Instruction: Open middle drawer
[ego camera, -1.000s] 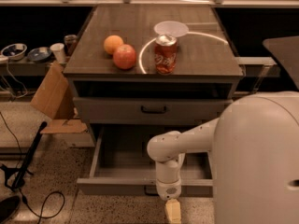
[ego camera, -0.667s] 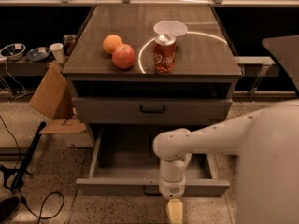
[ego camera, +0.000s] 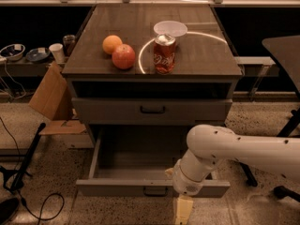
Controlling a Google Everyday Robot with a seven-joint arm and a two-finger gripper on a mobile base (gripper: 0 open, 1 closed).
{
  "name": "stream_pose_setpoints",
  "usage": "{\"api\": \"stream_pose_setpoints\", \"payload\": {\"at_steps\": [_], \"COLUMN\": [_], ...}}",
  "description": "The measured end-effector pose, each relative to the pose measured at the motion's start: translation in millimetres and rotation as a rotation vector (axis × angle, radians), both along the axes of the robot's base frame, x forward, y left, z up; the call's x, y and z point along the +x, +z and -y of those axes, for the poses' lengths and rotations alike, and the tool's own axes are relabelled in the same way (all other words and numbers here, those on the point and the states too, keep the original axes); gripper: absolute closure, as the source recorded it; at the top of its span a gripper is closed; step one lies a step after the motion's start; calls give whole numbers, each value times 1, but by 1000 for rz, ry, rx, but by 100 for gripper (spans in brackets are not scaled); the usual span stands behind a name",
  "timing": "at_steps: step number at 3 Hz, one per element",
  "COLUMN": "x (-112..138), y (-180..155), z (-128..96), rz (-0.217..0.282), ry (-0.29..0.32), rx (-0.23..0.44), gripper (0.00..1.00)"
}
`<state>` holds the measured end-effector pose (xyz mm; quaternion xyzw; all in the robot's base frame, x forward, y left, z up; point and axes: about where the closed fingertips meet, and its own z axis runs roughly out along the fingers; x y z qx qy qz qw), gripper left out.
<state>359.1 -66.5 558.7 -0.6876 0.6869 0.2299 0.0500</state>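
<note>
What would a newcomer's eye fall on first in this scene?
The white robot arm reaches in from the right, its pincer hanging low just in front of the pulled-out middle drawer, whose grey inside lies bare. On the cabinet top a red soda can stands, with an apple and an orange to its left.

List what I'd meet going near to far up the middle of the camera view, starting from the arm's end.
Gripper, low over the floor just in front of the cabinet → middle drawer, pulled open → closed drawer above it → soda can → white bowl.
</note>
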Motion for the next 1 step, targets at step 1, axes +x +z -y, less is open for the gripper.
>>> {"api": "stream_pose_setpoints", "payload": {"at_steps": [1], "x": [0], "y": [0], "z": [0], "rz": [0], "ry": [0], "rx": [0], "gripper": [0]}}
